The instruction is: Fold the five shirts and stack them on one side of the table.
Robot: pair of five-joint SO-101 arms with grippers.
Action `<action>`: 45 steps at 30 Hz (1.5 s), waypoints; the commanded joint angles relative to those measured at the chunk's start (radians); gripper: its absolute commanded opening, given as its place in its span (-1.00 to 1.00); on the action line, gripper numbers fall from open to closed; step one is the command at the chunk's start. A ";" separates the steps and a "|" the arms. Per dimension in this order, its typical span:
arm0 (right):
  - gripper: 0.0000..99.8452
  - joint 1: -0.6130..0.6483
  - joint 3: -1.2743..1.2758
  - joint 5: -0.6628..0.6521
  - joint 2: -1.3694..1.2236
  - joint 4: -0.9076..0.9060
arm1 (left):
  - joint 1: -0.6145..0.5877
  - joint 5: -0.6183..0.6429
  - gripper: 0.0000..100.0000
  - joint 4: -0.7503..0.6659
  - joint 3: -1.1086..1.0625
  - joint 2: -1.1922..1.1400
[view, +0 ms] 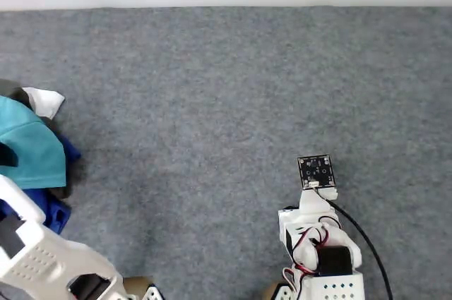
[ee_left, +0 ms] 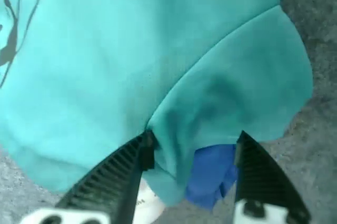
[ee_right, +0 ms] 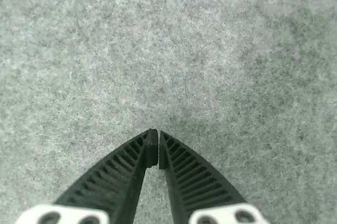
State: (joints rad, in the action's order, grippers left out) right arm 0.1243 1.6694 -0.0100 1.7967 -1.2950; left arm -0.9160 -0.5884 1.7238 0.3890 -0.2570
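Note:
A heap of shirts lies at the table's left edge: a teal shirt (view: 28, 148) on top, a blue one (view: 58, 210) under it, a white one (view: 46, 101) and a dark one (view: 10, 90) behind. My left gripper (ee_left: 195, 139) is open right over the teal shirt (ee_left: 131, 60), with a ridge of teal cloth between its fingers and a bit of blue shirt (ee_left: 210, 174) below. The left arm (view: 35, 258) comes in from the bottom left corner. My right gripper (ee_right: 158, 133) is shut on nothing, just above bare grey table, near the front right.
The grey felt-like table top (view: 233, 88) stretches wide from the heap to the right edge. The right arm (view: 319, 243) stands at the front edge with its wrist camera board (view: 315, 171) facing up. A pale wall runs along the back.

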 commanded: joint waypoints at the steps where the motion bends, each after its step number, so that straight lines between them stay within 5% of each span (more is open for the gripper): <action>1: -0.98 -0.010 0.014 -0.009 0.010 -0.008 | 0.006 -0.012 -0.52 -0.038 -0.002 0.018; 25: -0.98 -0.010 0.014 -0.009 0.010 -0.008 | -0.052 -0.044 -0.53 -0.083 0.099 -0.091; 33: -0.98 -0.010 0.014 -0.009 0.010 -0.008 | -0.031 -0.049 -0.99 -0.071 0.145 -0.109; 45: -0.98 -0.010 0.014 -0.009 0.010 -0.008 | 0.114 -0.043 -0.99 0.006 0.225 0.192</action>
State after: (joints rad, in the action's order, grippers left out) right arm 0.1243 1.6694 -0.0100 1.7967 -1.2950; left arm -0.8516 -0.6283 1.7208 0.5669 -0.2064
